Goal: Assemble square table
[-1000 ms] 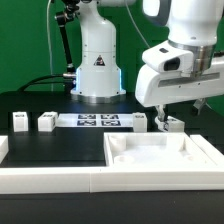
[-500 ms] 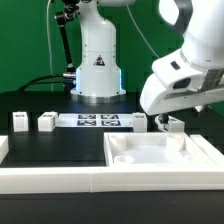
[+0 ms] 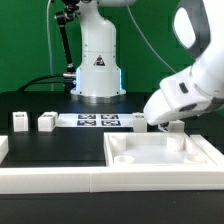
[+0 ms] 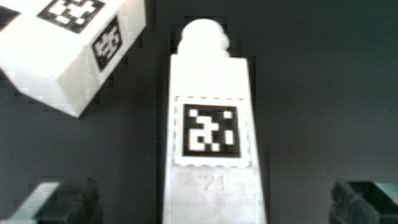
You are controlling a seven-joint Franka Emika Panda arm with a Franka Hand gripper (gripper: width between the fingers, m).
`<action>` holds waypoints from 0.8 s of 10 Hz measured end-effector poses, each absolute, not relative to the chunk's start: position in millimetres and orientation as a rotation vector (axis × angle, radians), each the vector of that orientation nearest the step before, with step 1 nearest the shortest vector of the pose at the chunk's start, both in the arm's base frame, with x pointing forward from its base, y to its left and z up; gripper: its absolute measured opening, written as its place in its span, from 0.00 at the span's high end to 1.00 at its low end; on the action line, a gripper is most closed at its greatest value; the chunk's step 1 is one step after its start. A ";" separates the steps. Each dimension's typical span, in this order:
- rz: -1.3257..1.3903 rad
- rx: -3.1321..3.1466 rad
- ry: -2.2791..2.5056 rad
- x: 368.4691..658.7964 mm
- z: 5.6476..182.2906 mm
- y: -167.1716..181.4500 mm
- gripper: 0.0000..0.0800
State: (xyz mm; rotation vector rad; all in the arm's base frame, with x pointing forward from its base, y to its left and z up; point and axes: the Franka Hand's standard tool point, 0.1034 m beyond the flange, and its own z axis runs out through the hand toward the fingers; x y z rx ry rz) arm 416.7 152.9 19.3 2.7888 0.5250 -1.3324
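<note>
Leg (image 4: 210, 120) between parted jaws, flanks free

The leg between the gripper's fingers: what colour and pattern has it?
White leg with black-and-white tag; clearest in the wrist view.

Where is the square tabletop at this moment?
The tabletop lies at the exterior view's lower right, just behind the border wall, nearer the camera than the marker board.

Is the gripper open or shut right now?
Open: the gripper has its fingers wide apart, one each side of the leg, with dark gaps between.
</note>
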 end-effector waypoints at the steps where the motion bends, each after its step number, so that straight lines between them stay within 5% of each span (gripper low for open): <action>1: -1.400 2.751 0.525 410.8 16.3 152.2 0.19; 6: -1.487 2.695 0.521 399.0 9.7 152.6 0.25; 8: -1.489 2.692 0.523 397.8 9.1 153.2 0.60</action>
